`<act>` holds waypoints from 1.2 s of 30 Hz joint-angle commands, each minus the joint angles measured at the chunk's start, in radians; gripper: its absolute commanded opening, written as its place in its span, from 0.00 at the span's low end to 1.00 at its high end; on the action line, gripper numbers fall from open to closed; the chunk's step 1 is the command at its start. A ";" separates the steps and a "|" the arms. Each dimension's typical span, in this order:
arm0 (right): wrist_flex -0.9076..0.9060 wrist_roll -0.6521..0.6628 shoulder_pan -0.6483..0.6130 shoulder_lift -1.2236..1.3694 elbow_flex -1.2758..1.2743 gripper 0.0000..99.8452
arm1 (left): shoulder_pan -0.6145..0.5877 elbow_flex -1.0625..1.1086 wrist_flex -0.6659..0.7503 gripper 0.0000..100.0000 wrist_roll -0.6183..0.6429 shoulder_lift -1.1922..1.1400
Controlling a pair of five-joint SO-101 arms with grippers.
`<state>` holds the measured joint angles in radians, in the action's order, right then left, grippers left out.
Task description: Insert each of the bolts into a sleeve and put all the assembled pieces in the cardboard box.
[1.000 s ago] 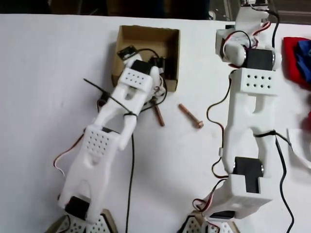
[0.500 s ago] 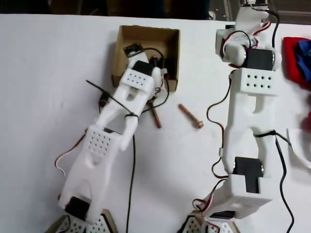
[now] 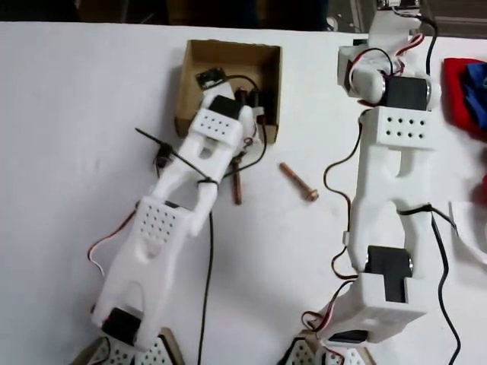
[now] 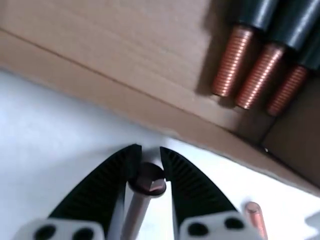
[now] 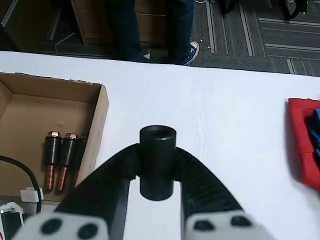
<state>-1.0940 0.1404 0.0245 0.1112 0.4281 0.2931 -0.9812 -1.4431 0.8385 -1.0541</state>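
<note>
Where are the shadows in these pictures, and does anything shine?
Left wrist view: shade darkens the cardboard box corner beside the sleeved bolts, whose copper threads gleam. Right wrist view: the black sleeve looks dull. High view: the white table is bright, shadows faint.

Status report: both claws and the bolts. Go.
Left claw shut on copper bolt. Right claw shut on black cylindrical sleeve. Second copper bolt loose on white table.

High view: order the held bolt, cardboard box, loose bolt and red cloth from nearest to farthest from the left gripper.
1. Held bolt, clamped in the left gripper.
2. Cardboard box, just beyond it.
3. Loose bolt, on the table towards the right arm.
4. Red cloth, at the table's right edge.
</note>
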 commanded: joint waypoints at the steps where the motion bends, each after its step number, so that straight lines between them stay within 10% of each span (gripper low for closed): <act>1: 0.019 -0.008 -0.012 -0.041 0.041 0.02 | 0.023 -0.027 -0.011 0.03 0.008 0.012; 9: 0.019 -0.008 -0.012 -0.041 0.041 0.02 | 0.025 -0.077 -0.052 0.16 -0.074 0.017; 36: 0.019 -0.008 -0.012 -0.041 0.041 0.02 | 0.029 -0.170 -0.127 0.17 -0.078 -0.071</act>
<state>-1.0940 0.1404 0.0245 0.1112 0.4281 0.3084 -1.1147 -1.5904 0.7649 -1.1216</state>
